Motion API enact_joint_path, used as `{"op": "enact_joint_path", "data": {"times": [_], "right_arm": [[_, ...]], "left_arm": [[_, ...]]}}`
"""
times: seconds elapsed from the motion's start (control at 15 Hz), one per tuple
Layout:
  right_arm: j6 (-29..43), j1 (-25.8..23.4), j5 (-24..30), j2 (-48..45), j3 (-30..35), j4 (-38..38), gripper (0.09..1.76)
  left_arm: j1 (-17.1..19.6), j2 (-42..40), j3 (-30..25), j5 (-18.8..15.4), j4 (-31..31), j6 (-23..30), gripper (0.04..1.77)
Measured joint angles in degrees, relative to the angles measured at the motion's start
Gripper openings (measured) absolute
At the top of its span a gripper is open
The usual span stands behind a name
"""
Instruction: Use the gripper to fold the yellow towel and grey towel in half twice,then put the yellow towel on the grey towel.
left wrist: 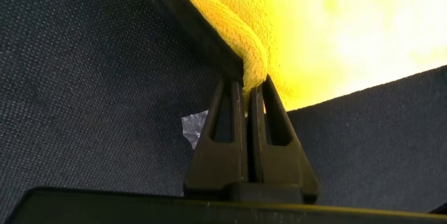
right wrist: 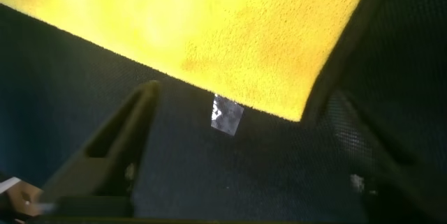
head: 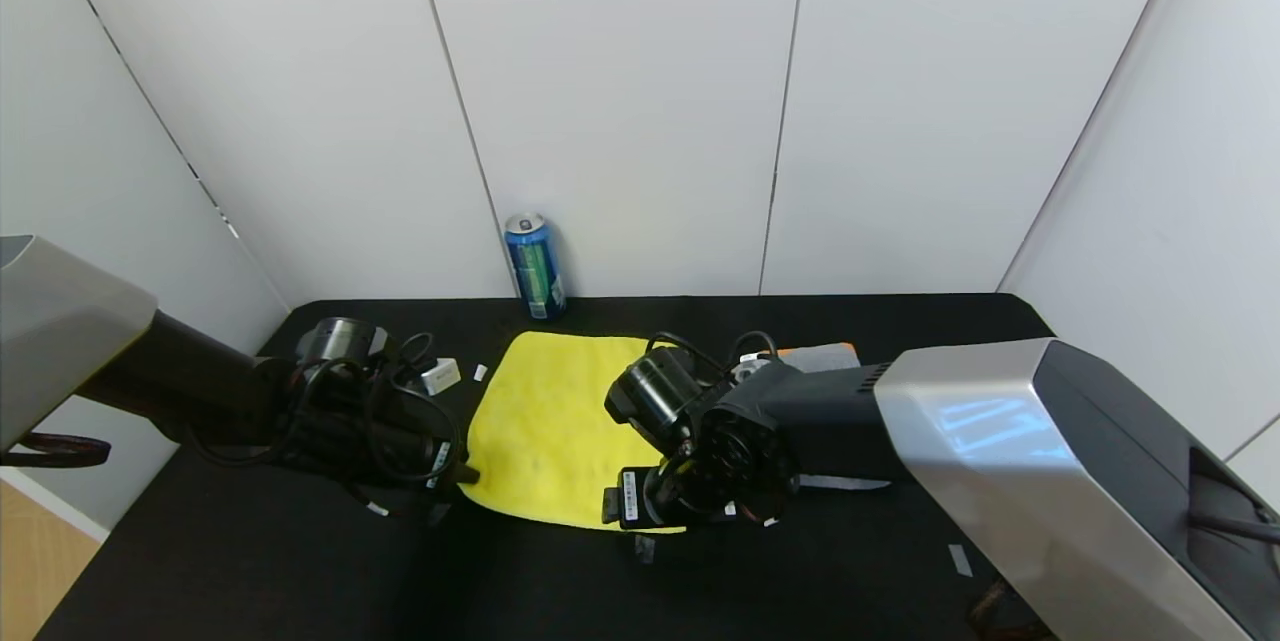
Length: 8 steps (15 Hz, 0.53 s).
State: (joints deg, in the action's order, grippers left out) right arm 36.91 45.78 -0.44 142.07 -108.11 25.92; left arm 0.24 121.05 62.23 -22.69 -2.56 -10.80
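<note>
The yellow towel (head: 545,421) lies spread flat on the black table. My left gripper (head: 462,474) is at its near left corner. In the left wrist view the gripper (left wrist: 250,84) is shut on that corner of the yellow towel (left wrist: 335,21), and the cloth bunches between the fingertips. My right gripper (head: 640,519) is at the near right corner. In the right wrist view it (right wrist: 241,95) is open wide, with the corner of the yellow towel (right wrist: 230,35) lying between the fingers, untouched. The grey towel (head: 822,357) shows only as a grey and orange strip behind my right arm.
A blue drink can (head: 535,266) stands at the back by the white wall. A small white object (head: 440,376) lies left of the yellow towel. Bits of tape (head: 960,559) are stuck on the black table (head: 250,561). White walls close in the back and sides.
</note>
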Motion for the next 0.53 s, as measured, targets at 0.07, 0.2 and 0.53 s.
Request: {"op": "enact_joint_path", "data": {"times": [0.07, 0.2, 0.53], "right_arm": [[0.06, 0.0, 0.0, 0.05, 0.0, 0.09, 1.39], [0.09, 0.0, 0.01, 0.07, 0.0, 0.16, 1.1], [0.12, 0.0, -0.02, 0.16, 0.02, 0.2, 0.14]], "left_arm": [[0.0, 0.0, 0.0, 0.0, 0.0, -0.01, 0.13], [0.0, 0.0, -0.02, 0.0, 0.02, -0.01, 0.13], [0.0, 0.0, -0.02, 0.0, 0.0, 0.0, 0.13]]}}
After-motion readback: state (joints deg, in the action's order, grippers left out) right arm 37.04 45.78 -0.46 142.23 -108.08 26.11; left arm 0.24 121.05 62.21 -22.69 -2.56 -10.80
